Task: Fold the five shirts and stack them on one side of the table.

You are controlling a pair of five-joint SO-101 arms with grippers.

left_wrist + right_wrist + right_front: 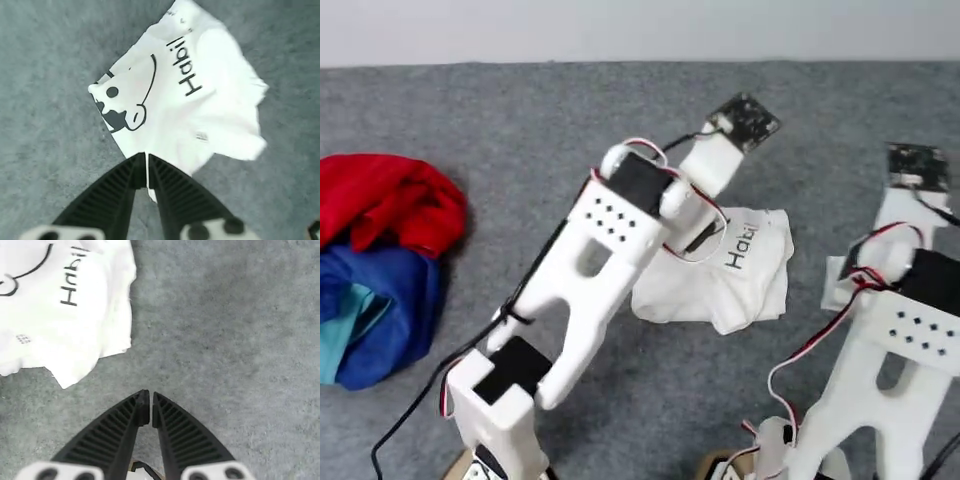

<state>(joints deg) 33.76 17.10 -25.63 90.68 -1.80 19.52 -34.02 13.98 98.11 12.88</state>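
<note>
A white shirt [745,270] with a black drawing and lettering lies crumpled and partly folded on the grey table [620,130], right of centre. The left arm [620,220] stretches over its near left edge. In the left wrist view my left gripper [146,159] is shut, its tips above the shirt's [185,100] border; I see no cloth between the fingers. My right gripper [150,396] is shut above bare table, with the white shirt [65,300] a short way off to one side. A red shirt [390,200], a blue shirt [385,310] and a teal one [342,325] are heaped at the table's left edge.
The right arm [905,330] stands at the right edge of the high view, just right of the white shirt. Bare grey table stretches across the back and between the heap and the left arm. A pale wall runs along the far edge.
</note>
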